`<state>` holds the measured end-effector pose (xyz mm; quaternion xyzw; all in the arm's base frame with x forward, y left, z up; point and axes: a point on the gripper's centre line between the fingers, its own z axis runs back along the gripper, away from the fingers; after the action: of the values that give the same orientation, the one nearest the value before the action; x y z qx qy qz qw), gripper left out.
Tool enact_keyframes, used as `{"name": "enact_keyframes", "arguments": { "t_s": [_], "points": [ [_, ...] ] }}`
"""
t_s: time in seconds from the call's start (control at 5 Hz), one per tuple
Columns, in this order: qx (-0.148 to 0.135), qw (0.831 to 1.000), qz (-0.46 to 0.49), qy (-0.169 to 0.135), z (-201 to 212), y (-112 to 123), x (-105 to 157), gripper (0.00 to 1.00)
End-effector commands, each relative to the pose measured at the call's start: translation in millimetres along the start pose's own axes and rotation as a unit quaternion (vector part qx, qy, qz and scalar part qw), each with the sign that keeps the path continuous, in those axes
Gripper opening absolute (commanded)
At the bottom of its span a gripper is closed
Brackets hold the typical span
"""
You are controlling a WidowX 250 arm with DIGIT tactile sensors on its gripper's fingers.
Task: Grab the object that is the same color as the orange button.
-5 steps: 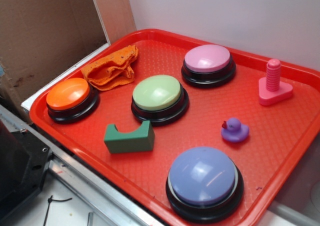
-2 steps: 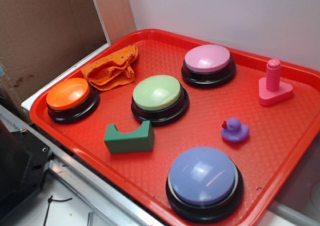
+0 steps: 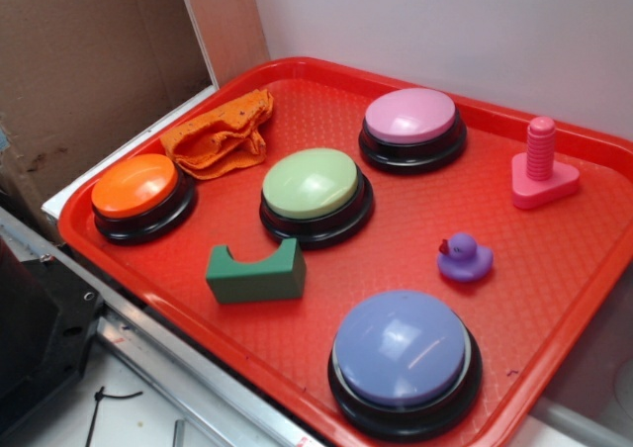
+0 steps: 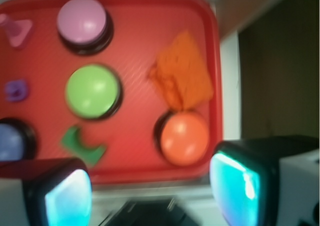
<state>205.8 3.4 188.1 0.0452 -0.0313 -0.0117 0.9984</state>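
Claw (image 4: 150, 186) fingers (image 4: 67, 196) show at the bottom of the wrist view, spread wide with nothing between them, high above the near edge of the red tray (image 3: 554, 299). In the exterior view only a dark bit of the arm peeks in at the top left corner.

The orange cloth rag (image 3: 220, 135) lies crumpled in the tray's far left corner, just beyond the orange button (image 3: 135, 187) and nearly touching its black base. To the right of that button sit the green button (image 3: 311, 185) and a green arch block (image 3: 255, 272).

Main risk, as I judge it: the rag and the orange button share a colour and sit side by side, so a descent aimed slightly short would land on the glossy dome instead of the cloth. The tray rim runs close along the rag's outer side, so a wide-open finger could strike it. Thin, soft fabric may also slip out if the fingers close too high.
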Motion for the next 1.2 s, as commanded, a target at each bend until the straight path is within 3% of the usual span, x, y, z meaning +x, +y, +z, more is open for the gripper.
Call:
{"name": "enact_keyframes", "arguments": {
  "t_s": [0.0,0.2,0.4,0.6,0.8,1.0],
  "points": [
    [0.049,0.991,-0.124,0.02,-68,49,48,1.0],
    [0.067,0.982,-0.156,0.076,-114,65,46,1.0],
    [0.069,0.98,-0.156,0.102,-137,62,40,1.0],
    [0.047,0.975,-0.175,0.13,-151,46,26,1.0],
    [0.043,0.974,-0.164,0.153,-151,43,8,1.0],
    [0.062,0.972,-0.135,0.184,-177,54,6,0.89]
  ]
}}
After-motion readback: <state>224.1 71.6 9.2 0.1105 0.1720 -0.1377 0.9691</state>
